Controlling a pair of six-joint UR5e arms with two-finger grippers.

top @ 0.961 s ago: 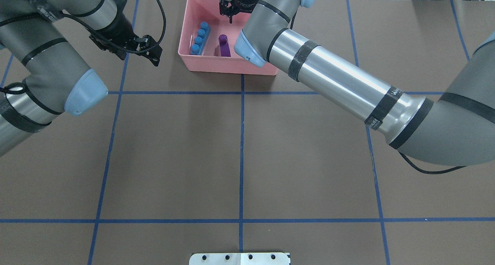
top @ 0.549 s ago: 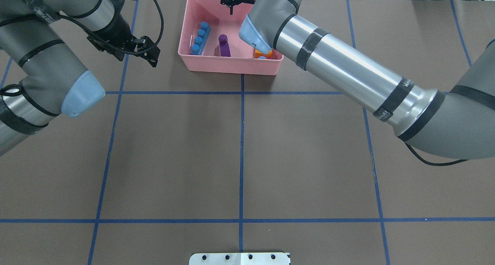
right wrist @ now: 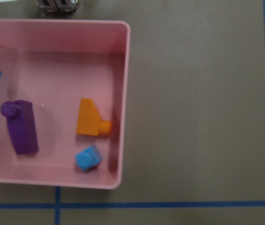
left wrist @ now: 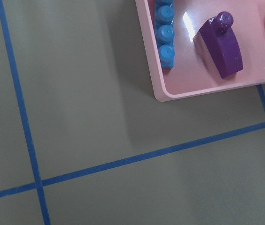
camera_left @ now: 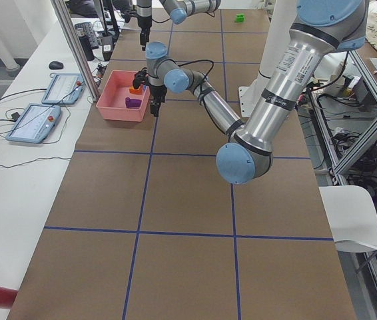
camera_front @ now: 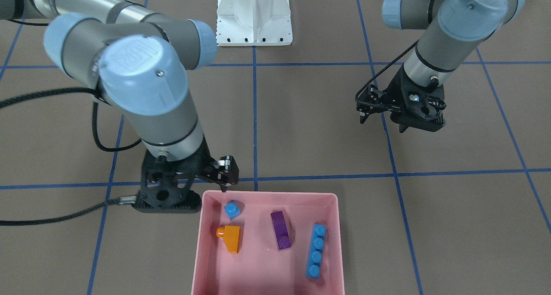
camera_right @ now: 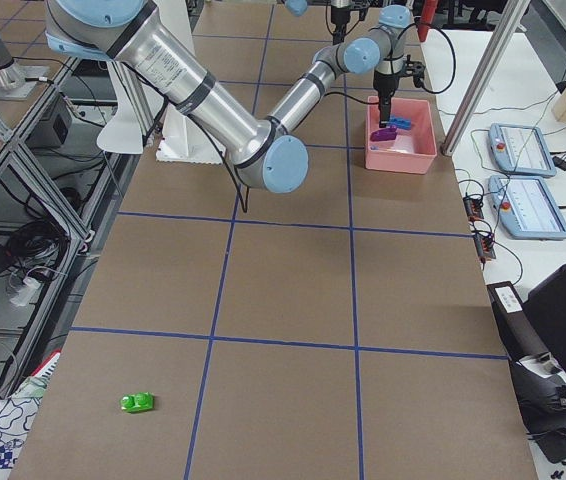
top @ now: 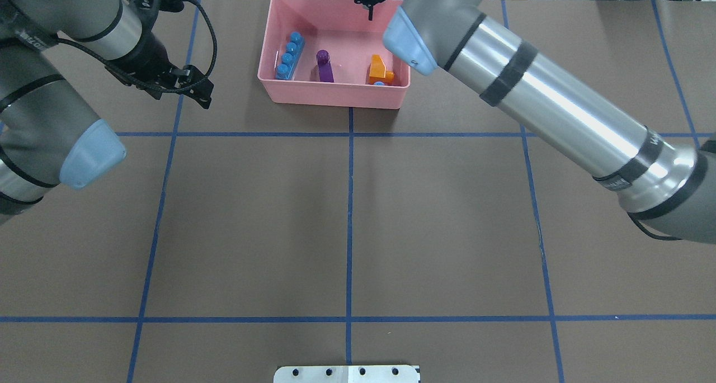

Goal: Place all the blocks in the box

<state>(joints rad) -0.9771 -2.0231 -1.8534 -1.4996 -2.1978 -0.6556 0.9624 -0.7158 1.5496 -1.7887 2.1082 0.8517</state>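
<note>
Right end effector (camera_front: 224,178) hangs above the box's (camera_front: 275,194) rim, pointing down.

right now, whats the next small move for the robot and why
Probably lift the right gripper off the box and swing it toward the green block, the only block outside it, lying on the table far out on the robot's right side. The long blue block, purple block, orange block and tiny blue block already lie in the box.
</note>
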